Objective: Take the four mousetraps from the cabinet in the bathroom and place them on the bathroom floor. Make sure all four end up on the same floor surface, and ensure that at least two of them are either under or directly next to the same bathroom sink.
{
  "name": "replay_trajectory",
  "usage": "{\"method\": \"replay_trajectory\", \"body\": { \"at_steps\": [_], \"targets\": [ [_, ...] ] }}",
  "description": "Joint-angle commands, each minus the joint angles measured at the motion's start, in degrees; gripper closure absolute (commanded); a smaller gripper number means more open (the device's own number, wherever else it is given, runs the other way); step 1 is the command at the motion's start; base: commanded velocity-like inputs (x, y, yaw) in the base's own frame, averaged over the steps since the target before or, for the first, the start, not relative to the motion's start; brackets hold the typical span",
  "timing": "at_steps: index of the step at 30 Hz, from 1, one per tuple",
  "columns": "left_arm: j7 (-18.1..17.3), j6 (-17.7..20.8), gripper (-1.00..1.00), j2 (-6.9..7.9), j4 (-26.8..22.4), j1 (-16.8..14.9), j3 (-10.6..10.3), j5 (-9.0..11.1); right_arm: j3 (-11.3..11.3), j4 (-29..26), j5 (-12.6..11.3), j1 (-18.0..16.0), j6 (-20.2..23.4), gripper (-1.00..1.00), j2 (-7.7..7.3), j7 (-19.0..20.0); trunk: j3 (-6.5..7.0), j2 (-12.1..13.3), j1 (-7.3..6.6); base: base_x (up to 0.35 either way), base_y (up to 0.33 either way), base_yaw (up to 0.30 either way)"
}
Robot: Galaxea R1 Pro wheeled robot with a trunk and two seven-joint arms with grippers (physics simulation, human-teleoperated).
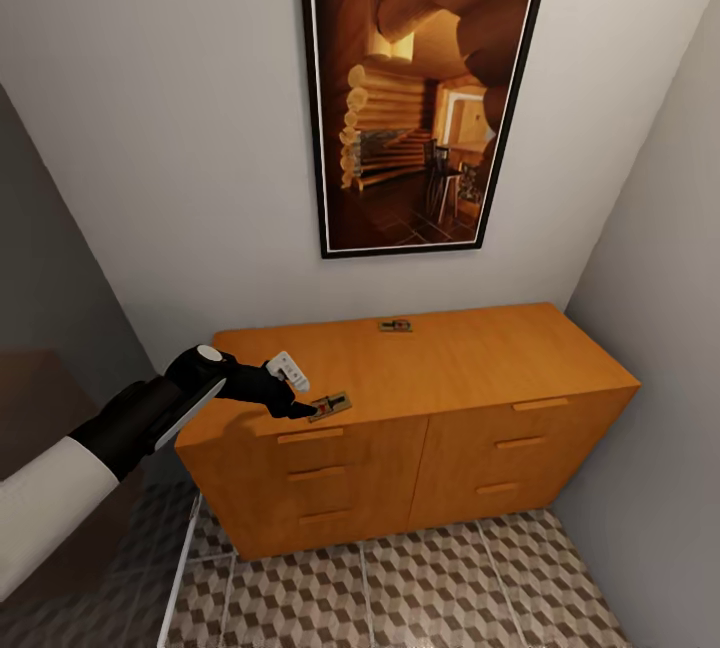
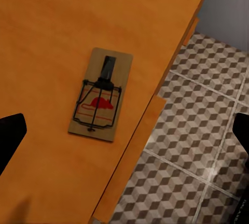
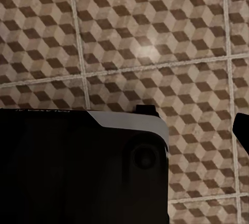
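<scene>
Where fingers (image 2: 124, 130) spread, mousetrap (image 2: 99, 94) shows red mouse picture

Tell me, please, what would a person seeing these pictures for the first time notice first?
Probably the tall framed picture of a log interior, hanging on the wall above the orange-brown cabinet. Next, the left gripper, open, reaching over a mousetrap near the cabinet top's front edge, with a second mousetrap near the back edge. Below lies the cube-patterned floor.

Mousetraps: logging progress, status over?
Left gripper open above near mousetrap, no grasp. Second mousetrap at cabinet back edge. Path clear.
</scene>
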Motion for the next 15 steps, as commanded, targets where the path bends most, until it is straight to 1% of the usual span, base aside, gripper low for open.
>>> {"method": "replay_trajectory", "body": {
  "at_steps": [1,15],
  "targets": [
    [0.1,0.4,-1.0,-0.03,0.0,-0.1,-0.1,0.4,0.5,0.1,-0.5,-0.1,-0.2,-1.0,0.02,-0.1,-0.2,-0.1,0.03,0.0,0.0,0.0],
    [0.2,0.3,-1.0,-0.99,-0.1,-0.1,-0.1,0.4,0.5,0.1,-0.5,-0.1,-0.2,-1.0,0.03,-0.1,-1.29,-0.1,0.03,0.0,0.0,0.0]
  ]
}}
